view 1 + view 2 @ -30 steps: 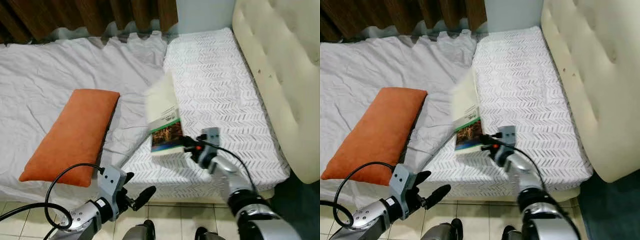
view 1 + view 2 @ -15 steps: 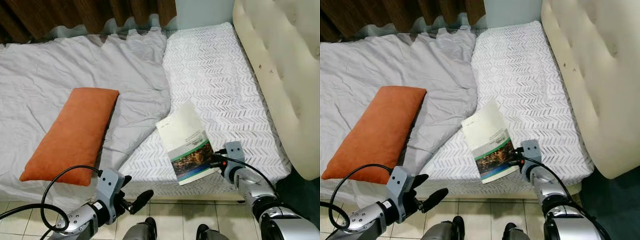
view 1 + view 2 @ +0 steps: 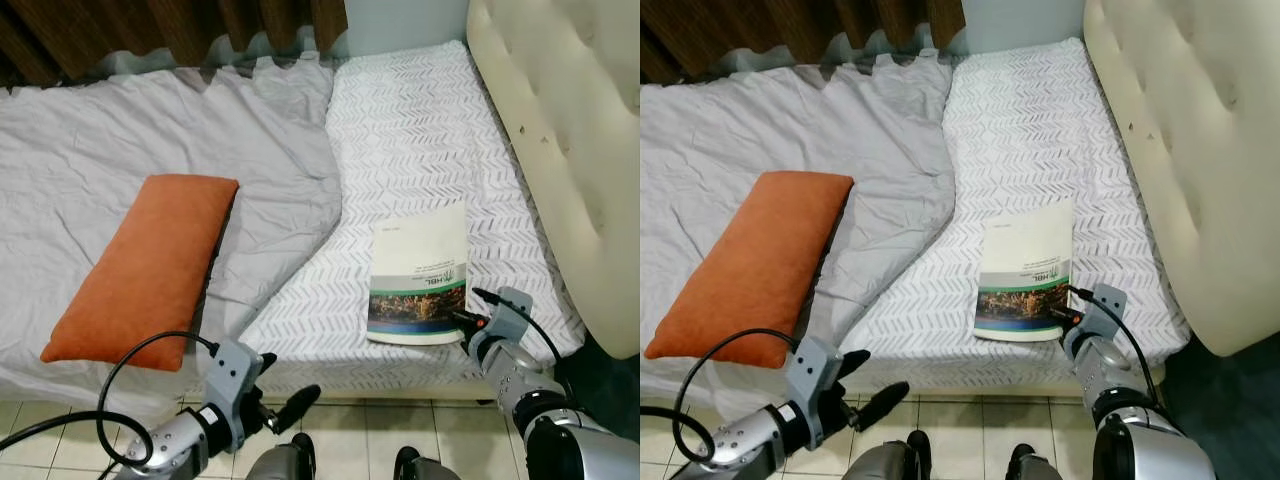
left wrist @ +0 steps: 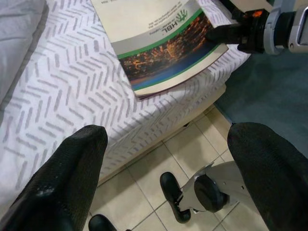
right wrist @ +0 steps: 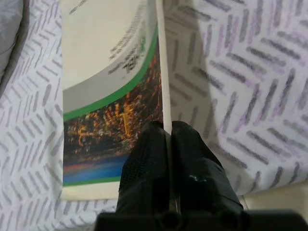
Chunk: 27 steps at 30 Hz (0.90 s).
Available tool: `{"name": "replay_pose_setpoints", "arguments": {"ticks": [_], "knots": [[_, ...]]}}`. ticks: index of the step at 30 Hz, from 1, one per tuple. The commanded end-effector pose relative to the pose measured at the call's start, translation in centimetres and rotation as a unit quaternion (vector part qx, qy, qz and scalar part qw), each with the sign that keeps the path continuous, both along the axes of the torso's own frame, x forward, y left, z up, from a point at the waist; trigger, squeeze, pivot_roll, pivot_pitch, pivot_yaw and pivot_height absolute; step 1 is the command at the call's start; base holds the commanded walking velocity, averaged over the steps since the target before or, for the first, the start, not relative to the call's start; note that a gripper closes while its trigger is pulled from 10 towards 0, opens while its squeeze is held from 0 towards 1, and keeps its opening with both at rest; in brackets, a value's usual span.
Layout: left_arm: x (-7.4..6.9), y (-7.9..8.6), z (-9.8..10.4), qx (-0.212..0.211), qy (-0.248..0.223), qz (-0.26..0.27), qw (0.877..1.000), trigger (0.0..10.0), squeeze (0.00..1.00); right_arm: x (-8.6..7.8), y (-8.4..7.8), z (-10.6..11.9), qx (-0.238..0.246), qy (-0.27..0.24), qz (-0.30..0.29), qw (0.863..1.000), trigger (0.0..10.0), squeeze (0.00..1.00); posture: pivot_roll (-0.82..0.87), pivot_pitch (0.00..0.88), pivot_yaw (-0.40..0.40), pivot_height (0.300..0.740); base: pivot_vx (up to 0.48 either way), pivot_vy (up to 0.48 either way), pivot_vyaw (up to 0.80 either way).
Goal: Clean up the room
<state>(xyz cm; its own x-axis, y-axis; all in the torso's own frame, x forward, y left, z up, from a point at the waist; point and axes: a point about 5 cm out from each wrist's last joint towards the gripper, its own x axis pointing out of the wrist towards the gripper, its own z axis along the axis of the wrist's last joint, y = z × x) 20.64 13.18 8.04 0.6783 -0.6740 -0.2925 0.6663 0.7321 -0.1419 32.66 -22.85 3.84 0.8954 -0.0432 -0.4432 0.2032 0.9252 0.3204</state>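
The book (image 3: 420,273) now lies flat near the bed (image 3: 420,130) edge, lowered since a moment ago; right gripper (image 5: 166,144) fingers still pinch its corner, left gripper (image 3: 285,410) open.

We see a paper book (image 3: 418,275) with a smooth, slightly glossy printed cover, a matt orange cloth pillow (image 3: 143,268), a creased grey cloth sheet (image 3: 120,140), a woven chevron-patterned mattress cover (image 3: 420,130) and a tufted cream leather-like headboard (image 3: 575,140).
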Motion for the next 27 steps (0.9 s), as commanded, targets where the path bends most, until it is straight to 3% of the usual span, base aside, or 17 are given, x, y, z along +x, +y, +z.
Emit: {"name": "replay_pose_setpoints", "arguments": {"ticks": [1,13,21,22,24,27], "knots": [[-0.2,0.1,-0.5,0.004,0.01,0.002,1.0,10.0,0.0,0.0,1.2,-0.4,-0.01,0.013,0.034,0.999,0.0,0.0,0.19,0.289,0.119,0.74,0.0,0.0,0.0],[-0.3,0.2,-0.7,0.002,0.009,0.011,1.0,10.0,0.0,0.2,2.5,-0.3,-0.104,0.02,0.157,0.982,0.0,0.0,0.19,0.282,0.107,0.74,0.0,0.0,0.0],[-0.3,0.1,-0.9,-0.005,0.008,0.011,1.0,10.0,0.0,0.0,2.7,-0.6,-0.114,0.025,0.164,0.98,0.0,0.0,0.18,0.271,0.101,0.74,0.0,0.0,0.0],[-0.3,0.0,-0.9,-0.01,0.003,0.012,1.0,10.0,0.0,0.0,2.8,-0.6,-0.114,0.025,0.164,0.979,0.0,0.0,0.18,0.271,0.101,0.74,0.0,0.0,0.0],[0.3,0.2,-1.0,-0.014,-0.051,0.032,0.998,10.0,0.0,0.1,2.9,-0.6,-0.113,0.026,0.161,0.98,0.0,0.0,0.19,0.269,0.094,0.74,0.0,0.0,0.0],[0.5,0.3,-1.8,-0.001,-0.078,0.039,0.996,10.0,0.0,0.1,2.9,-0.5,-0.109,0.025,0.157,0.981,0.0,0.0,0.18,0.272,0.085,0.74,0.0,0.0,0.0]]}}
